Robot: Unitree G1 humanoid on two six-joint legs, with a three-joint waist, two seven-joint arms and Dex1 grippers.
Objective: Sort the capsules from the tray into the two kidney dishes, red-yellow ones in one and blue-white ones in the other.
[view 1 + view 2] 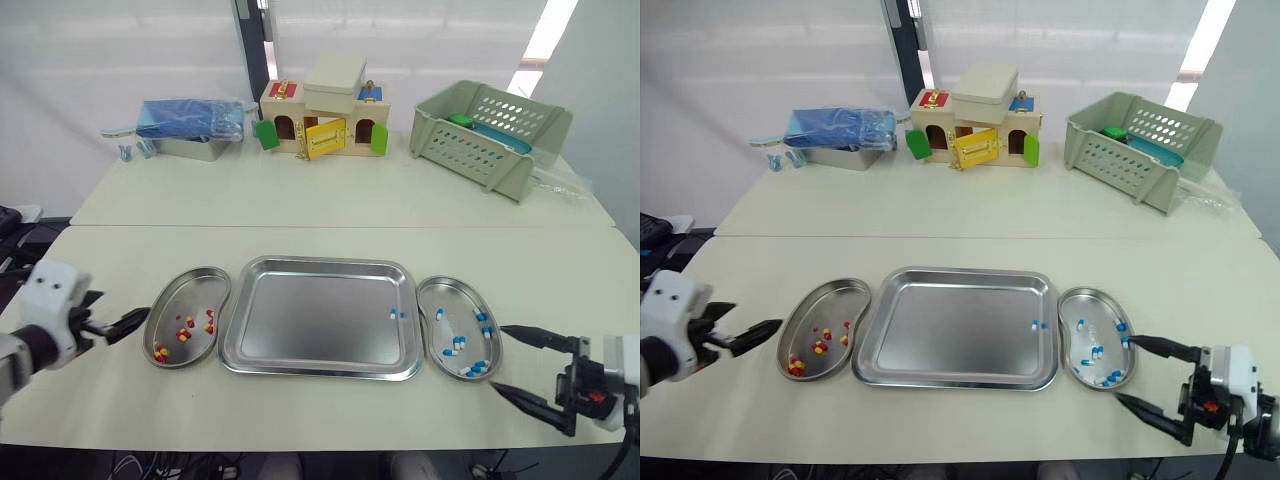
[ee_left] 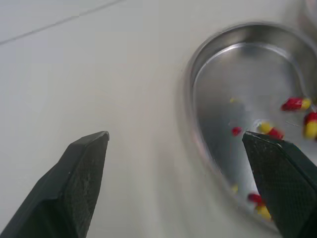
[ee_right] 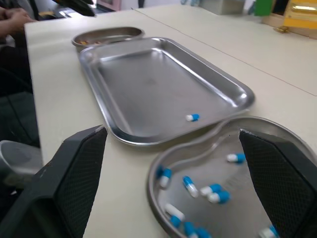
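Observation:
A steel tray (image 1: 300,345) lies mid-table and holds one blue-white capsule (image 1: 398,314) near its right rim. To its left, a kidney dish (image 1: 172,303) holds several red-yellow capsules (image 1: 184,331). The kidney dish on the right (image 1: 450,292) holds several blue-white capsules (image 1: 472,369). My left gripper (image 1: 128,323) is open, just left of the left dish, close to the table. My right gripper (image 1: 508,362) is open and empty, at the right dish's right edge. The right wrist view shows the tray's capsule (image 3: 192,117) beyond that dish (image 3: 163,163).
At the back of the table stand a blue-covered metal box (image 1: 190,130), a toy house with coloured doors (image 1: 322,120) and a green slotted basket (image 1: 490,130). A seam (image 1: 340,226) crosses the table behind the tray.

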